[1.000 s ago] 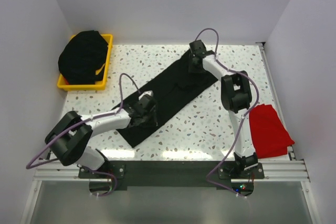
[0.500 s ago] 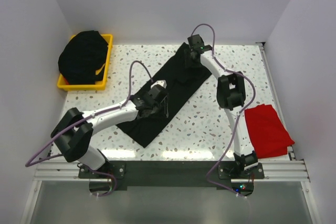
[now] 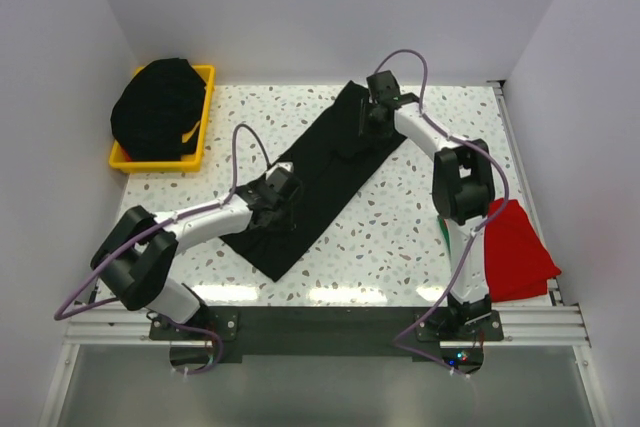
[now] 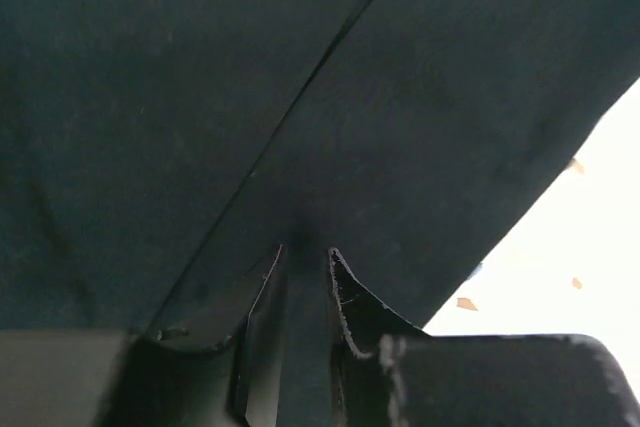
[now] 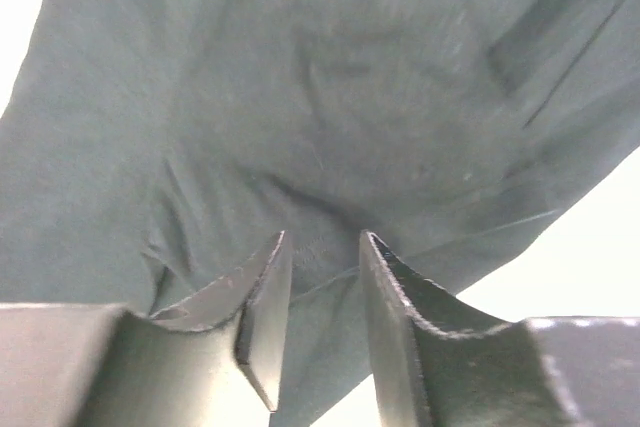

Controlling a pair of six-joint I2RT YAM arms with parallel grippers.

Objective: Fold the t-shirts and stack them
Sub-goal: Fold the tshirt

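Observation:
A black t-shirt (image 3: 325,172), folded into a long strip, lies diagonally across the middle of the table. My left gripper (image 3: 283,190) sits on its near half. In the left wrist view the jaws (image 4: 303,252) stand narrow with the black cloth (image 4: 450,97) lying flat below them. My right gripper (image 3: 375,115) is at the strip's far end. In the right wrist view it (image 5: 325,237) is open above the cloth, and creases in the cloth (image 5: 350,77) run into the gap. A red t-shirt (image 3: 515,247) lies at the right edge. More black t-shirts (image 3: 158,107) are heaped at the back left.
The yellow bin (image 3: 205,107) that holds the black heap stands at the back left corner. White walls close in the left, back and right sides. The right arm's elbow (image 3: 465,182) hangs over the table beside the red t-shirt. Bare speckled tabletop (image 3: 400,237) shows around the strip.
The black strip has shifted toward the back of the table. My left gripper slid up along it, then back a little. The right gripper edged right, and its elbow swung toward the red t-shirt.

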